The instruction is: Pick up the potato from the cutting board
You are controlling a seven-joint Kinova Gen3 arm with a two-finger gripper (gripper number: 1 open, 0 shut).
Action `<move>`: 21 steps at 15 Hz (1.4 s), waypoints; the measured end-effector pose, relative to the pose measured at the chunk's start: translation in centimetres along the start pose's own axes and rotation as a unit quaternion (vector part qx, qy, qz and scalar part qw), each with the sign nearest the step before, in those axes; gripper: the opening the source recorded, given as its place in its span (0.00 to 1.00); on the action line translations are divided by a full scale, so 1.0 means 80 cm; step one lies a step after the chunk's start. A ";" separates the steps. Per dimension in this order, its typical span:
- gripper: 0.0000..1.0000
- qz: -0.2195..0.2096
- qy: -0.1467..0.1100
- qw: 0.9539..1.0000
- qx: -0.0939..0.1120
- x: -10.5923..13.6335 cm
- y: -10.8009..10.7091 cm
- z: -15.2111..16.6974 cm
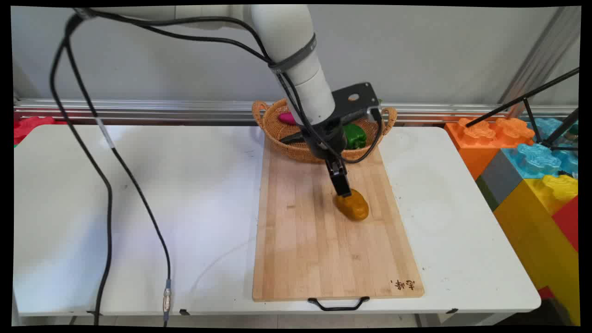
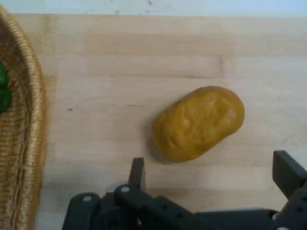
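Right now the gripper [image 1: 344,190] hangs low over the wooden cutting board [image 1: 319,259], w/ its fingers spread wide apart and holding nothing. The potato [image 1: 353,206] lies on the board's far half, nearer the right edge than the left, and apart from the wicker basket [image 1: 296,148] that sits on the board's far edge. In the hand view the potato [image 2: 199,122] sits just beyond the fingertips, between the left finger [image 2: 137,172] and the right one [image 2: 288,173] but closer to the left; no contact visible. Its long axis runs slantwise to the line between the fingers, neither along nor square across it. Basket holds a green pepper [image 1: 355,135] and a pink item [image 1: 286,117], partly hidden by the arm. Board rests on the white table [image 1: 138,208], handle at the near edge.
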 end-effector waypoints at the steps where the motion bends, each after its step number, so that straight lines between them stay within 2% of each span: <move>1: 1.00 0.018 0.000 1.000 -0.002 0.001 -0.003 0.006; 4: 1.00 0.068 0.002 0.998 -0.005 0.007 -0.008 0.028; 7: 1.00 0.113 0.001 0.994 -0.011 0.012 -0.010 0.053; 11: 1.00 0.171 -0.003 0.985 -0.022 0.017 -0.008 0.094; 14: 1.00 0.199 -0.005 0.980 -0.024 0.020 -0.009 0.116; 19: 1.00 0.228 -0.010 0.973 -0.027 0.022 -0.009 0.136; 20: 0.00 0.233 -0.011 0.972 -0.028 0.022 -0.008 0.138; 21: 0.00 0.237 -0.011 0.971 -0.029 0.022 -0.007 0.139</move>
